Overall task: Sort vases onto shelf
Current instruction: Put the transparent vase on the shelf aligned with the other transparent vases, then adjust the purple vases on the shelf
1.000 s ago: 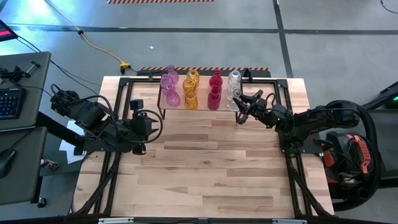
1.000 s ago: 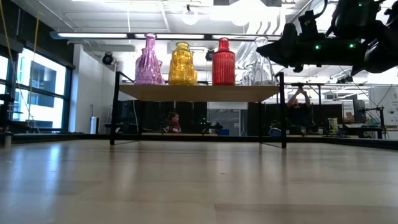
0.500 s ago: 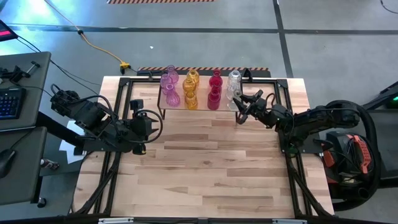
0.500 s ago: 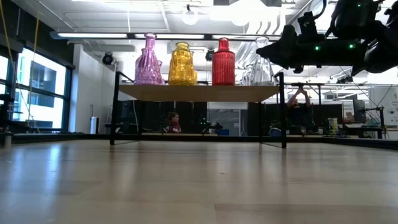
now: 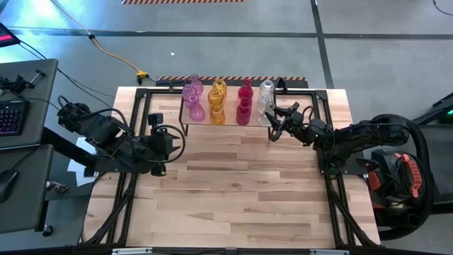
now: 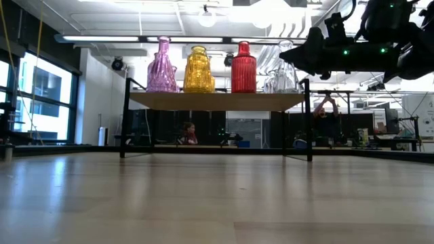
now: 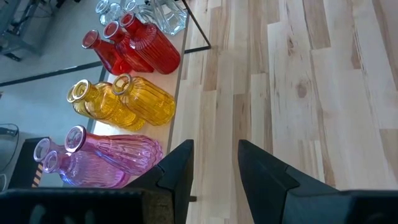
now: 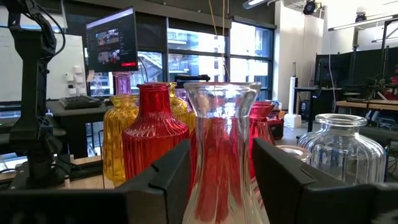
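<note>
now right tool (image 8: 221, 168) straddles clear vase (image 8: 222, 149) on shelf (image 6: 217, 101).

A keyboard (image 5: 10, 117) lies left; a yellow cable (image 5: 106, 51) crosses the floor.

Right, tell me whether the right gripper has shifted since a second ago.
No. In the high view the right gripper sits at the same spot by the light-wood shelf's right end, beside the clear glass vase.

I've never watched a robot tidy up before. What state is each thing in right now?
Pink vases: upright on shelf.
Yellow vases: upright on shelf.
Red vases: upright on shelf.
Clear vases: upright on shelf, one between right gripper's fingers.
Right gripper: open.
Left gripper: empty, over table.
</note>
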### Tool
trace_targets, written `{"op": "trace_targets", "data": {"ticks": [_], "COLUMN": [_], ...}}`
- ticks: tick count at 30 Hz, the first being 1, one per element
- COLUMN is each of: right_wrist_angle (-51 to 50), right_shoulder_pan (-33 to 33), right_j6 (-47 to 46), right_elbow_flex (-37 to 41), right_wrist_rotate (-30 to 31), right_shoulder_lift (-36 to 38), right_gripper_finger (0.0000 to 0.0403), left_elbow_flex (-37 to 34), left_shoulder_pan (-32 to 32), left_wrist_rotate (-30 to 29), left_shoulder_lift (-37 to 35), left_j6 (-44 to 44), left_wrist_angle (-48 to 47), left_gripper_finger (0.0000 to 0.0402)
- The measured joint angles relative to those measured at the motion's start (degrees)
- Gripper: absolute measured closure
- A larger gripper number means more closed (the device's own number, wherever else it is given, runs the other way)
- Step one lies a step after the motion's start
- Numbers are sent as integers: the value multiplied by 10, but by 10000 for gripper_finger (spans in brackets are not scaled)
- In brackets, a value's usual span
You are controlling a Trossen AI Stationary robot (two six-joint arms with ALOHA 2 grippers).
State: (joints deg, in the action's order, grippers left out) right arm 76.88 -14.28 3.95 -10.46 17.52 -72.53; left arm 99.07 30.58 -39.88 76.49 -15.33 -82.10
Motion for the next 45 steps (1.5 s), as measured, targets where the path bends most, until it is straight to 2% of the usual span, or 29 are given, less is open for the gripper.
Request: {"op": "trace_targets", "data": {"ticks": [11, 15, 21, 35, 40, 45], "right_wrist_angle": [11, 12, 12, 4, -7, -58], "right_shoulder_pan": [0, 1, 1, 19, 33, 36], "right_j6": [10, 11, 9, -10, 21, 17], "right_elbow_flex": [0, 0, 0, 0, 0, 0], "right_wrist_rotate": [0, 20, -6, -14, 29, 34], "right_shoulder_lift": [0, 8, 31, 53, 87, 123], "right_gripper_finger": [233, 233, 233, 233, 233, 233], "left_elbow_flex": [0, 0, 0, 0, 0, 0], "left_shoulder_pan": [0, 0, 0, 0, 0, 0], "left_wrist_rotate": [1, 1, 1, 2, 3, 3], "left_shoulder_lift": [0, 0, 0, 0, 0, 0], "left_j6": [-5, -5, -6, -1, -5, -5], "left_wrist_angle": [0, 0, 0, 0, 0, 0], "left_gripper_finger": [284, 284, 284, 284, 284, 284]}}
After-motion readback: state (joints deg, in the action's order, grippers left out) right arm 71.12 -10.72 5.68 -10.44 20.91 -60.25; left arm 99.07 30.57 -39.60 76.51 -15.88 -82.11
